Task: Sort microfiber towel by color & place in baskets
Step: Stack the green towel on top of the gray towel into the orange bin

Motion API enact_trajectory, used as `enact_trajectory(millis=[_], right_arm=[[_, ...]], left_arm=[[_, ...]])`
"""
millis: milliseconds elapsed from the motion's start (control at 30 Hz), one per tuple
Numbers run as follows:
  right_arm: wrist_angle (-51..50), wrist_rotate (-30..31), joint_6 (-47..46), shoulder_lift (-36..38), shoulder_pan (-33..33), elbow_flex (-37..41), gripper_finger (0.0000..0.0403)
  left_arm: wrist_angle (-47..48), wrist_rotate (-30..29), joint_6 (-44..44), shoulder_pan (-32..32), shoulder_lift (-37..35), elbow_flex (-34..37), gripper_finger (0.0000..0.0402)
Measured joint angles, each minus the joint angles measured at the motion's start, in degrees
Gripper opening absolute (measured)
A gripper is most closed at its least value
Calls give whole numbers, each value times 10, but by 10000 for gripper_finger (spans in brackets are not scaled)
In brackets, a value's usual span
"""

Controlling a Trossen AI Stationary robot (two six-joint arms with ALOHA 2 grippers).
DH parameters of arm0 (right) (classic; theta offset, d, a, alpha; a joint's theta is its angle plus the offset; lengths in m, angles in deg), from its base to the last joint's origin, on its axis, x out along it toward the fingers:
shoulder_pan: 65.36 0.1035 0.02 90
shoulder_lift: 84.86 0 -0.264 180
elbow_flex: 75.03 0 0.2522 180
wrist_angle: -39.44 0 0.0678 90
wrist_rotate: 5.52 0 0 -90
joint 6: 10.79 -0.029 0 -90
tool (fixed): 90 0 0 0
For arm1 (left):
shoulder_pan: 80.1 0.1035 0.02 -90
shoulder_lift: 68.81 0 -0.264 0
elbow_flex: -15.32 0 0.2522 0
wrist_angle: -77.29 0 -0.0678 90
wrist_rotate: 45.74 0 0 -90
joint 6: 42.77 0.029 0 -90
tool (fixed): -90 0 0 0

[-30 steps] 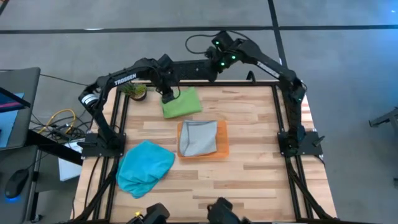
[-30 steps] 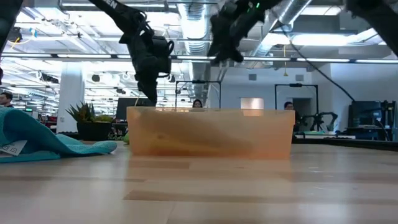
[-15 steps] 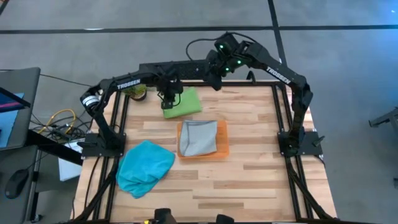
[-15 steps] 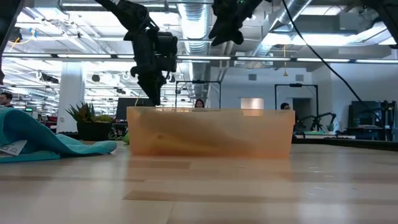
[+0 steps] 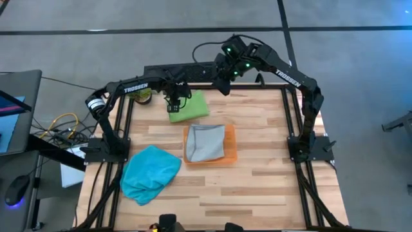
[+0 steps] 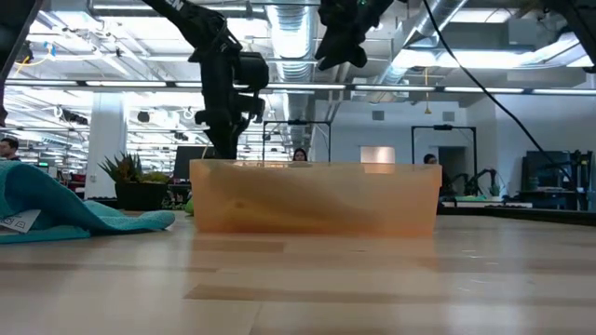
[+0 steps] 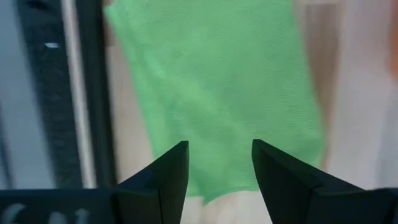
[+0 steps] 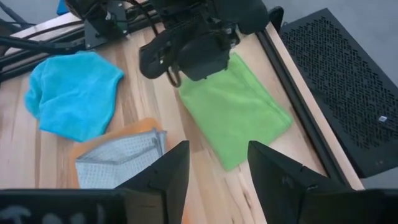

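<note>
- Your left gripper is hovering over the green towel near the table's far edge, jaws spread and empty.
- Your right gripper is waiting above that far edge, jaws parted, holding nothing.
- The orange tray, mid-table, is already carrying a grey towel; the blue towel is sitting crumpled by the near-left corner.
- You are probably dealing with soft, light, limp cloth, so pinch a raised fold or corner.

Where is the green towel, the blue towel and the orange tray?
green towel (image 5: 190, 106), high view, middle of the cloth.
blue towel (image 5: 150, 171), high view, middle of the heap.
orange tray (image 6: 317, 200), low view, near side wall.
</note>
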Motion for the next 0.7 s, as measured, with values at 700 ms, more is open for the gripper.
enact_trajectory(millis=[700], right_arm=[[-5,0,190,0,0,0,184]], left_arm=[[4,71,-121,3,0,0,169]])
